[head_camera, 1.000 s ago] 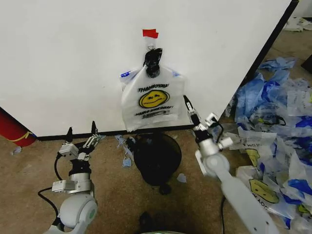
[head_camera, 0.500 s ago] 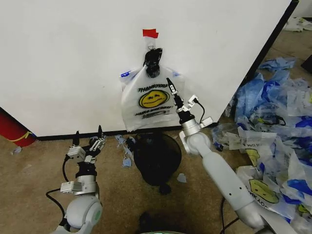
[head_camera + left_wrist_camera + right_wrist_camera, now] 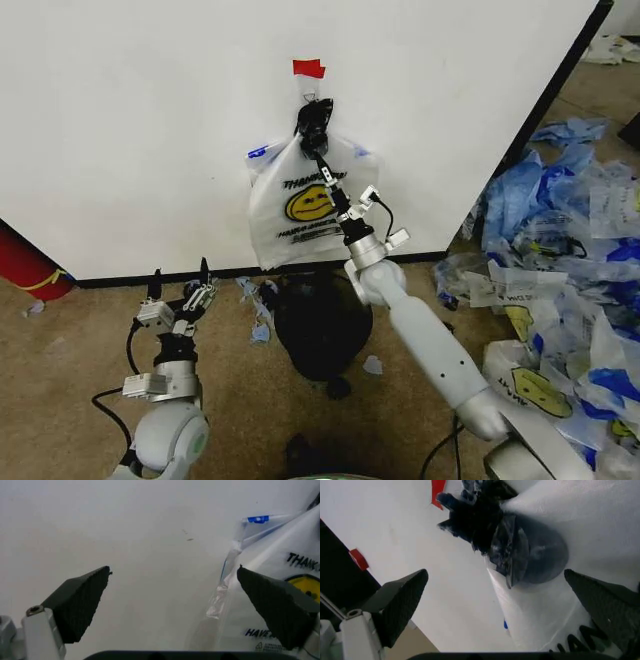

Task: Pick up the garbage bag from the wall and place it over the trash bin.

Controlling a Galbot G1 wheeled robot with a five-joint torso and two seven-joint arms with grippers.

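The garbage bag [image 3: 310, 205], white with a yellow smiley, hangs by its dark bunched handles [image 3: 313, 120] from a hook on the wall [image 3: 150, 130]. My right gripper [image 3: 343, 185] is open and raised in front of the bag's face, pointing up toward the handles. The right wrist view shows those handles [image 3: 487, 525] and the bag's top [image 3: 580, 528] beyond the spread fingers [image 3: 400, 603]. Directly below the bag, the black mesh trash bin [image 3: 322, 325] stands on the floor. My left gripper [image 3: 180, 290] is open, low by the wall's foot, left of the bin. From the left wrist, the bag [image 3: 280, 577] lies off to one side.
Red tape [image 3: 308, 68] marks the wall above the hook. A red cylinder [image 3: 25, 262] lies at far left. A big heap of blue-and-white bags [image 3: 570, 230] covers the floor on the right. Small scraps [image 3: 258, 300] lie beside the bin.
My right arm has swung left and upward, from beside the bag's lower right edge to in front of its face. The left gripper shifted slightly right.
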